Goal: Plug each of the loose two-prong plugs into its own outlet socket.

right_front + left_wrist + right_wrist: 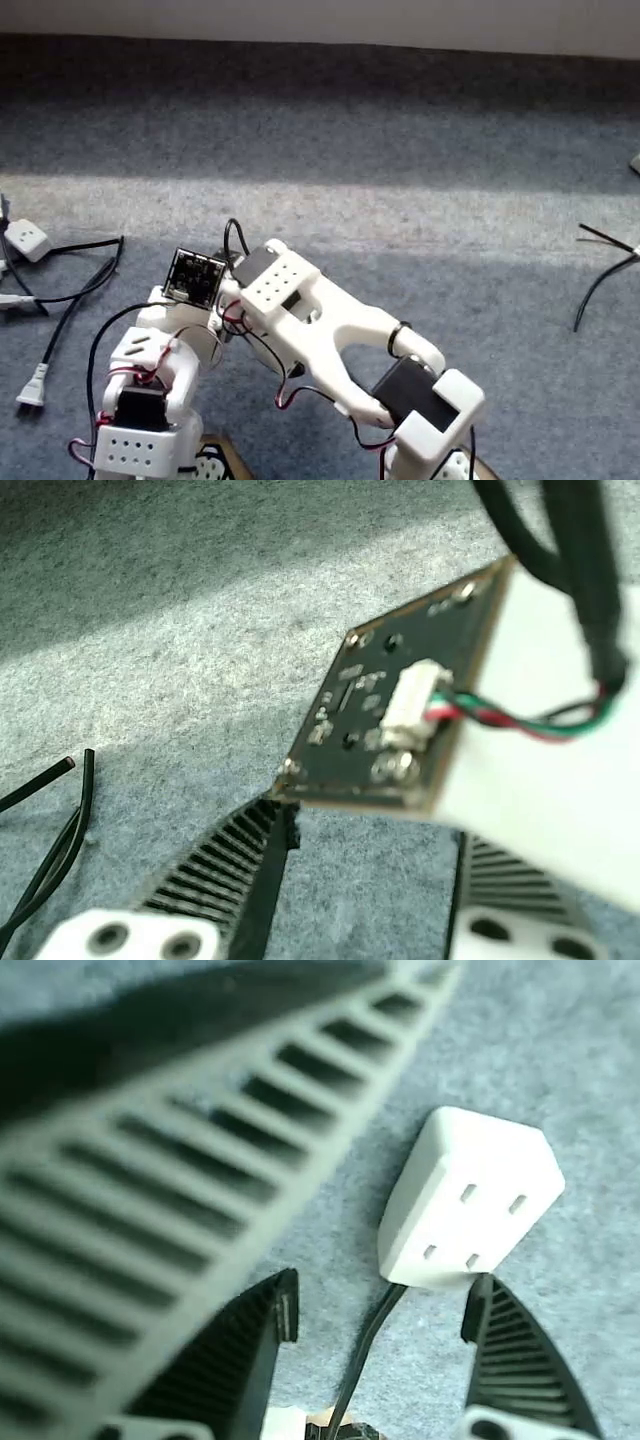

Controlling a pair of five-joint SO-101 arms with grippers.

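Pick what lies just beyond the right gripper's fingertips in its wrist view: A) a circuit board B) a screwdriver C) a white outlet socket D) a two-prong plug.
C: a white outlet socket with slotted holes, on a black cord, lies on the carpet beyond the open right gripper.

Plug [33, 387] before socket [27, 238], both far left.
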